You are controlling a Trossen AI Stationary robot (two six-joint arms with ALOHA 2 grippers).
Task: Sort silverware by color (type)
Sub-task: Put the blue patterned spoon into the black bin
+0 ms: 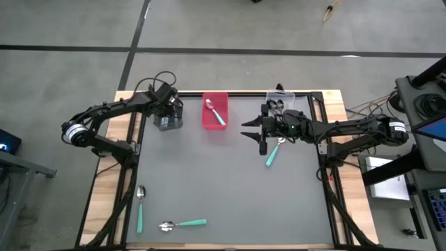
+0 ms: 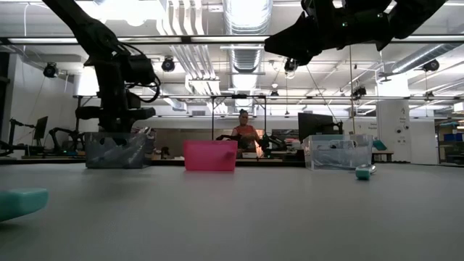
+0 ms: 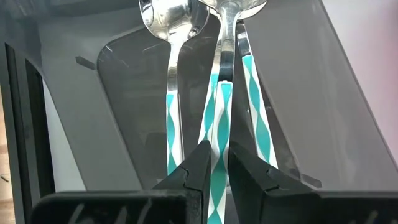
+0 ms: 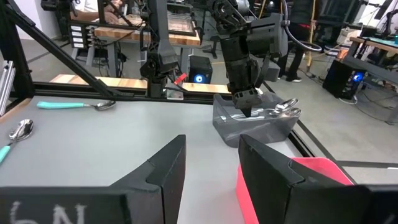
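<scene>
My left gripper [image 1: 168,117] reaches down into the grey bin [image 1: 167,124] at the table's far left and is shut on a spoon with a teal-and-white patterned handle [image 3: 219,118]. Three more patterned spoons [image 3: 173,124] lie beside it, bowls against the bin's wall. My right gripper [image 1: 261,132] hovers open over the table, between the red bin [image 1: 214,111] and a teal-handled spoon [image 1: 272,153] lying flat. The red bin holds one teal-handled spoon [image 1: 216,111]. Black spoons [image 1: 277,104] lie in the clear bin [image 1: 286,97]. Two teal-handled spoons [image 1: 139,208] [image 1: 182,224] lie at the near left. My left gripper pinches the middle patterned spoon's handle [image 3: 219,149] between its two fingers [image 3: 198,167], coming from above and pointing down into the grey bin. The fingers lie along the handle. The spoon's bowl end [image 3: 231,7] is up among the other spoons' bowls at the bin's wall.
The three bins stand in a row along the table's far edge. The table's middle is bare grey surface [image 1: 223,181]. A person [image 2: 243,130] sits in the room beyond the table.
</scene>
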